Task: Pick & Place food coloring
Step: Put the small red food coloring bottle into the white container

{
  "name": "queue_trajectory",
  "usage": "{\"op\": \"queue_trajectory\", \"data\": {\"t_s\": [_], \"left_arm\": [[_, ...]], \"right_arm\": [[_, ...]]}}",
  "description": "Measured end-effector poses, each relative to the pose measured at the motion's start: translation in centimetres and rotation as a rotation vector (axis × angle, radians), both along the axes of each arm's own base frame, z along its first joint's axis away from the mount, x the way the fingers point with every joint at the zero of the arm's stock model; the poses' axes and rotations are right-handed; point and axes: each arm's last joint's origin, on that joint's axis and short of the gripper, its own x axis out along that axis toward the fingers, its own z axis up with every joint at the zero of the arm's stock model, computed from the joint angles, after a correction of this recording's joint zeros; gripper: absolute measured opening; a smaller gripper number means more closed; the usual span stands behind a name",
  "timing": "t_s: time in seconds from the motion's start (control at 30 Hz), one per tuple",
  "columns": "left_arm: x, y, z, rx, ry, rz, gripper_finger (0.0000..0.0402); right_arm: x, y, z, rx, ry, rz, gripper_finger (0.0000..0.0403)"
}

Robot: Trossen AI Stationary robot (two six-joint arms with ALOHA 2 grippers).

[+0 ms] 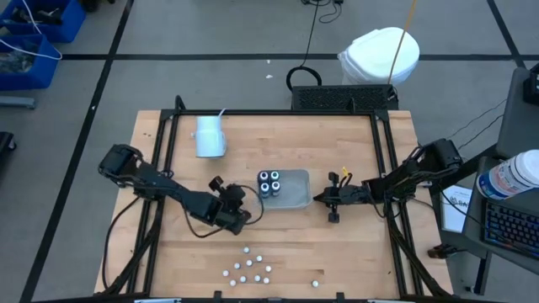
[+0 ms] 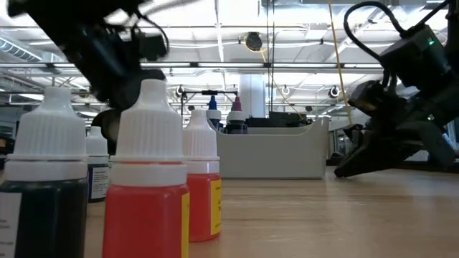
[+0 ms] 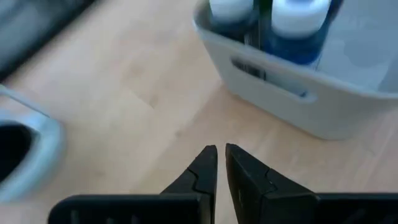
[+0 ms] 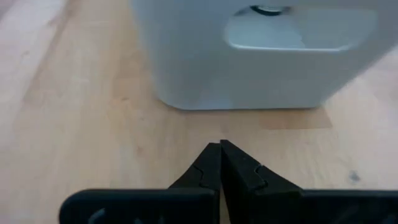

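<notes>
On the worktop (image 1: pixel 278 227), the tray (image 1: pixel 290 190) sits about centre, with four food coloring bottles (image 1: pixel 269 182) standing in its 9 o'clock end. The cup (image 1: pixel 209 136) lies toward 10 o'clock of the tray. A cluster of small bottles (image 1: pixel 249 267) stands toward 6 o'clock, near the worktop's edge. The left gripper (image 1: pixel 250 200) is just at the tray's 9 o'clock, the right gripper (image 1: pixel 318 199) at its 3 o'clock.
</notes>
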Motion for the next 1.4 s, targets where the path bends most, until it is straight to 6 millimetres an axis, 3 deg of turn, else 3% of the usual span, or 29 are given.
{"op": "queue_trajectory", "data": {"t_s": [0.27, 0.43, 0.6, 0.8, 1.1, 1.2, 1.3, 1.4], "left_arm": [[-1.1, -2.6, 3.6, 0.23, -0.039, -0.263, 0.0042], [-1.1, -4.4, 5.0, 0.284, -0.141, -0.332, 0.0042], [-1.3, -5.6, 5.1, 0.306, -0.162, -0.407, 0.0042], [-1.6, -5.8, 5.1, 0.408, -0.116, -0.426, 0.0042], [-1.1, -5.5, 5.0, 0.402, -0.039, -0.568, 0.0042], [-1.0, -6.1, 4.5, 0.416, -0.07, -0.724, 0.0042], [-1.2, -6.3, 3.4, 0.443, -0.171, -0.986, 0.0042], [-1.7, -5.1, 2.7, 0.489, -0.353, -1.111, 0.0042]], "right_arm": [[-0.5, 1.1, 1.0, 0.035, -0.011, 0.145, 0.0], [-1.1, 1.6, 2.3, 0.043, -0.031, 0.186, 0.0], [-1.6, 2.1, 4.0, 0.066, -0.107, 0.223, 0.0], [-2.2, 3.0, 5.7, 0.063, -0.209, 0.324, 0.0], [-2.1, 3.6, 7.2, 0.035, -0.362, 0.379, 0.0], [-2.1, 3.7, 7.4, 0.044, -0.389, 0.386, 0.0], [-2.3, 4.2, 7.6, 0.073, -0.401, 0.403, 0.0], [-2.4, 4.9, 7.8, 0.095, -0.435, 0.433, 0.0]]}}
